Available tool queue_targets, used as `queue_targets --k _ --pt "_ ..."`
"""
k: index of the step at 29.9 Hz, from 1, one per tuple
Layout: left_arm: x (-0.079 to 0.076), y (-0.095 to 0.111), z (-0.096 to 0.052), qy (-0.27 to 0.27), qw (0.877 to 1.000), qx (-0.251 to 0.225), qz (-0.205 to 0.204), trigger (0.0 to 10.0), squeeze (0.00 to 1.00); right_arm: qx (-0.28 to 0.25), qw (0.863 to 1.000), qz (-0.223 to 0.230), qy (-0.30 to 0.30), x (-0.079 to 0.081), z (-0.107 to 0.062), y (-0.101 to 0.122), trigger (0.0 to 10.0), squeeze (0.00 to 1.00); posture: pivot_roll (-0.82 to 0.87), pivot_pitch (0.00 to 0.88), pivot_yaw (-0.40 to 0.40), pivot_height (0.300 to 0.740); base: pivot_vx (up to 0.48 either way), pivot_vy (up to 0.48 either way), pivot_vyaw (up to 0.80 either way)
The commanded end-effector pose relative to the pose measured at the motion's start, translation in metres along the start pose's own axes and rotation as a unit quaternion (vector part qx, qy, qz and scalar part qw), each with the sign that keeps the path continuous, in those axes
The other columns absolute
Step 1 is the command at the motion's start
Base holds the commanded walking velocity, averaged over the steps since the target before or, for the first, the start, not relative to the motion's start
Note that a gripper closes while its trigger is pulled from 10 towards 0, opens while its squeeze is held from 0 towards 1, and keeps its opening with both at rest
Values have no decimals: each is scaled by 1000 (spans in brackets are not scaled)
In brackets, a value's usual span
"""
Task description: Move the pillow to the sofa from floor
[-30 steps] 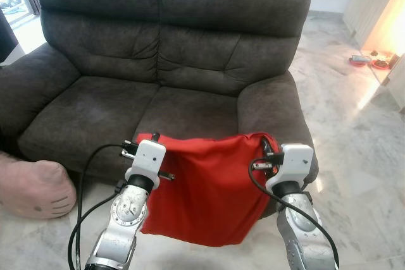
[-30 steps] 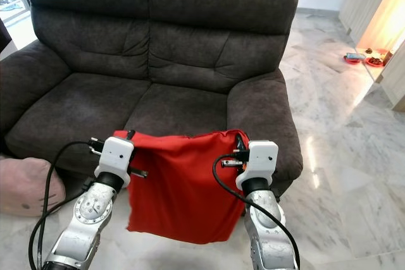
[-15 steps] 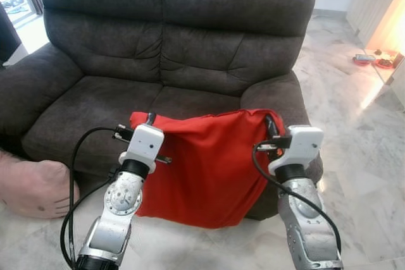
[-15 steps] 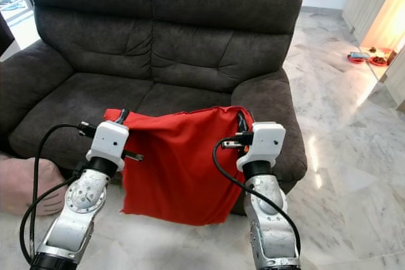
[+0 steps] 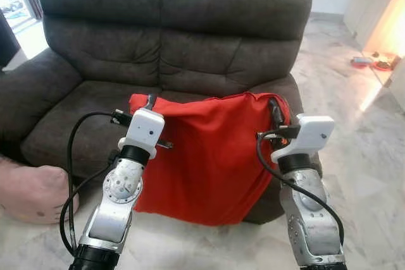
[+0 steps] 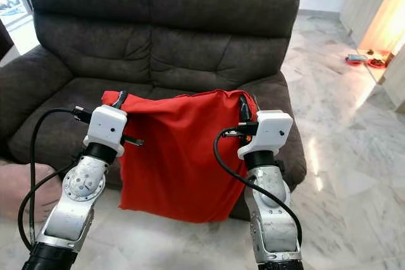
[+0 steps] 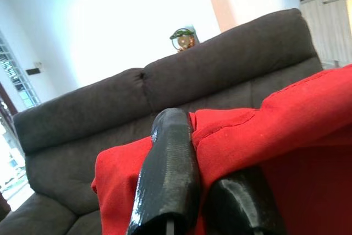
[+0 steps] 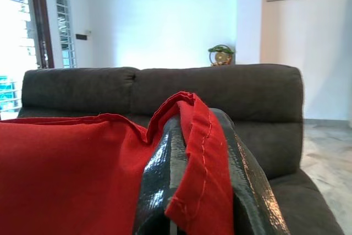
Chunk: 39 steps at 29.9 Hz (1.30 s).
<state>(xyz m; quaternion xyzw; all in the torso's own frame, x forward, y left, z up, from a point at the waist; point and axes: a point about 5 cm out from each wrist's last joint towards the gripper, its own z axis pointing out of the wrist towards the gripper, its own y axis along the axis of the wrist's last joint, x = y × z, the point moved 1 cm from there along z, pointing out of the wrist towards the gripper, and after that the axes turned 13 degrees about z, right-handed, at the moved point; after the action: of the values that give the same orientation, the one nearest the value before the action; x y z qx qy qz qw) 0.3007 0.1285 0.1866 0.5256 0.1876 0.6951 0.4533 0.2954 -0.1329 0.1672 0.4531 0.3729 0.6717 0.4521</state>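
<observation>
A flat red pillow (image 5: 209, 156) hangs in the air in front of the dark grey sofa (image 5: 171, 49), its lower edge at about the height of the sofa's base. My left gripper (image 5: 147, 102) is shut on its top left corner, and the red cloth (image 7: 247, 136) is pinched between the black fingers (image 7: 168, 174). My right gripper (image 5: 275, 110) is shut on the top right corner, the red hem (image 8: 201, 163) folded between its fingers (image 8: 165, 185). The pillow hangs over the front of the right seat cushion (image 5: 190, 96).
A pink plush pillow (image 5: 31, 191) lies on the marble floor (image 5: 361, 150) at the left, by the sofa's left arm (image 5: 31, 93). Small red dishes (image 5: 373, 63) sit on the floor far right. Open floor lies to the right of the sofa.
Both grippers have lifted the red pillow higher and closer to the sofa seat. The camera has hardly moved.
</observation>
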Motion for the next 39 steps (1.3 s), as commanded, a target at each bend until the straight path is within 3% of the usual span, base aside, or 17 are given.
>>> queue_targets --k 1,24,29,39 --pt "12 23 8 26 998 -57 11 10000 0 -26 999 -7 27 11 4 12 10000 0 110 0 -37 740 334 0 0" --pt "22 30 14 39 996 -71 22 10000 0 -34 999 -9 41 15 7 17 10000 0 123 0 -41 740 358 0 0" --pt "33 37 17 54 995 -83 31 10000 0 -54 997 -3 55 22 12 28 10000 0 124 0 -44 740 368 0 0" --pt "60 64 28 101 985 -128 46 10000 0 -132 983 10 129 52 26 77 10000 0 132 0 -59 740 371 0 0"
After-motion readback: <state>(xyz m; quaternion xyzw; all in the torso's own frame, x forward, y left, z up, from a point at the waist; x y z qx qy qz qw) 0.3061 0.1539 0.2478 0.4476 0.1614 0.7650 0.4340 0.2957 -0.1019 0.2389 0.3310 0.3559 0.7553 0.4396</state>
